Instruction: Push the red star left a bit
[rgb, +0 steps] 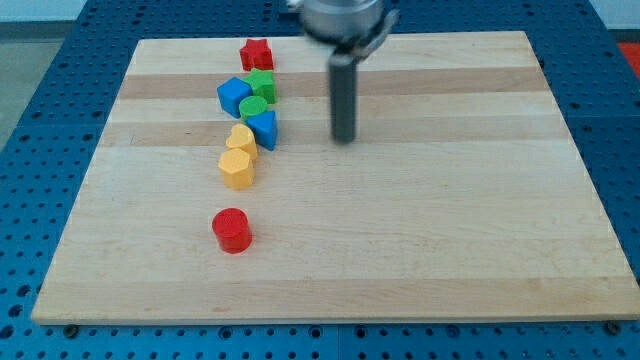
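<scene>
The red star (256, 54) lies near the top edge of the wooden board, left of centre. My tip (344, 139) moves just above the board to the right of the block cluster, well below and right of the red star, touching no block. Below the star sit a green block (262, 84), a blue cube (234, 97), a green cylinder (253, 108) and a blue triangular block (265, 129).
Two yellow blocks, one (241, 139) above the other (237, 169), continue the column downward. A red cylinder (231, 230) stands alone lower left. The wooden board (450, 250) lies on a blue perforated table.
</scene>
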